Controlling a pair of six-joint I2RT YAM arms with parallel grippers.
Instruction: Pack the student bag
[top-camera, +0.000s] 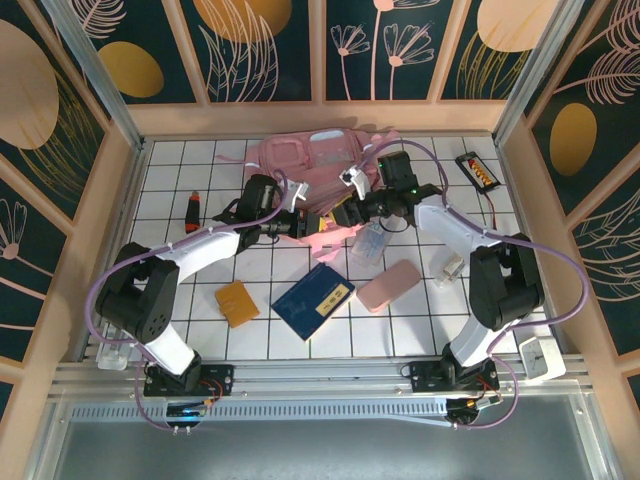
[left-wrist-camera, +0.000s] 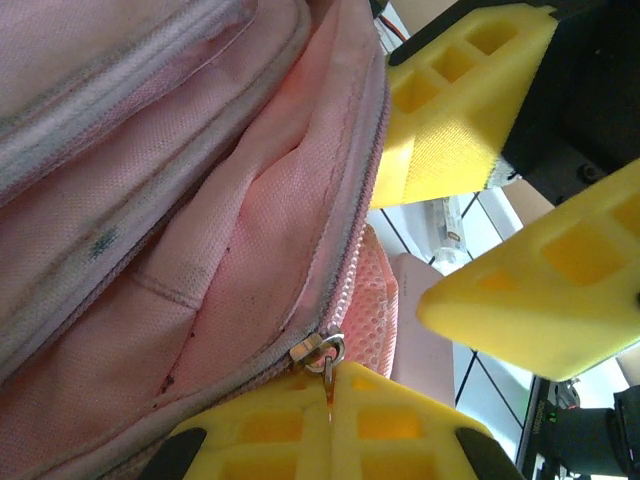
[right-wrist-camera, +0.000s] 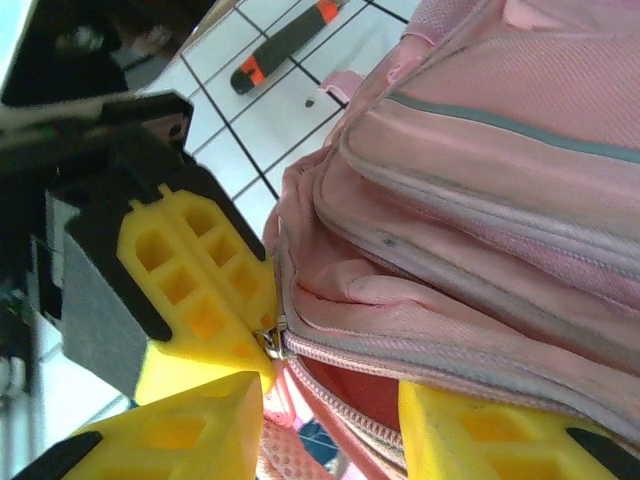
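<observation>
Two grippers: both meet at the near edge of the bag (top-camera: 310, 160), tips facing each other with very little room between them.
Bag: I see it lying flat on the table (top-camera: 200, 165), its far side close against the back wall (top-camera: 320, 118).
Left gripper (left-wrist-camera: 330, 400): pinched tight on the zip pull (left-wrist-camera: 322, 350) at the bag's near edge.
Right gripper (right-wrist-camera: 330, 395): fingers partly open, one on each side of the bag's zipped rim; I cannot tell whether either presses the fabric.
Zip: parted beside the pull, with reddish lining showing in the gap.
Left of the bag: a screwdriver (top-camera: 192, 210) lies near, with bare tiles around it out to the side wall.
Near side of the bag: a clear item (top-camera: 368, 246) I cannot make out sits just beside it. A pink case (top-camera: 388, 285), a blue book (top-camera: 313, 300) and an orange pad (top-camera: 237, 302) lie further toward me, each apart.
Right of the bag: a small black box (top-camera: 478, 170) sits near the side wall.
</observation>
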